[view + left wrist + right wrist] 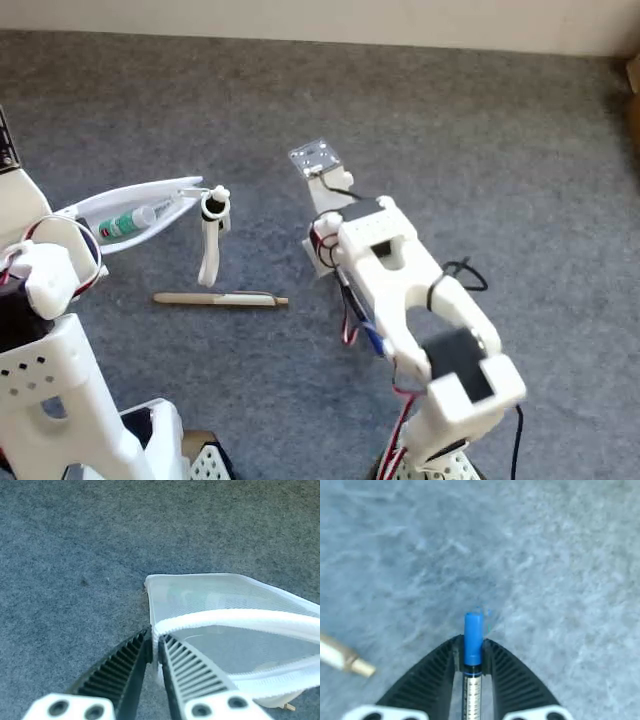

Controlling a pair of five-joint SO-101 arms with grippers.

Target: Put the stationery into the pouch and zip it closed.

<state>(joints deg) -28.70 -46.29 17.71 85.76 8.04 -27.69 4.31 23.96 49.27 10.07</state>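
Where the grey, carpet-like surface [520, 140] runs back, it meets a pale strip of wall [400, 18], and a bit of brown wood [634, 90] pokes in at the far right edge. Over on the left lies the white mesh pouch [165, 205] [225, 600], mouth open, with a green-labelled tube [125, 223] already inside it. The left claw [154, 639] is pinched tight on the pouch's white rim at one corner, the jaws with hardly a gap between them. From above, that grip is tucked behind the left arm [50, 380] and I can't make it out. At the end of the pouch nearest the middle of the surface lies a white stick-shaped thing [208, 245] with a dark ring at its far end; what it is I can't tell. Near it, closer to the arms, a beige pen [215, 298] lies flat on the surface, apart from the pouch. The right claw [472, 641] is narrow, clamped on a blue-capped pen [473, 627] whose cap sticks out past the fingertips, with the beige pen's tip off to one side. From above, the right arm [400, 290] folds over and covers its own claw; a scrap of blue shows beneath it, pen or wire I can't say. A small circuit board pokes out at that arm's far end.
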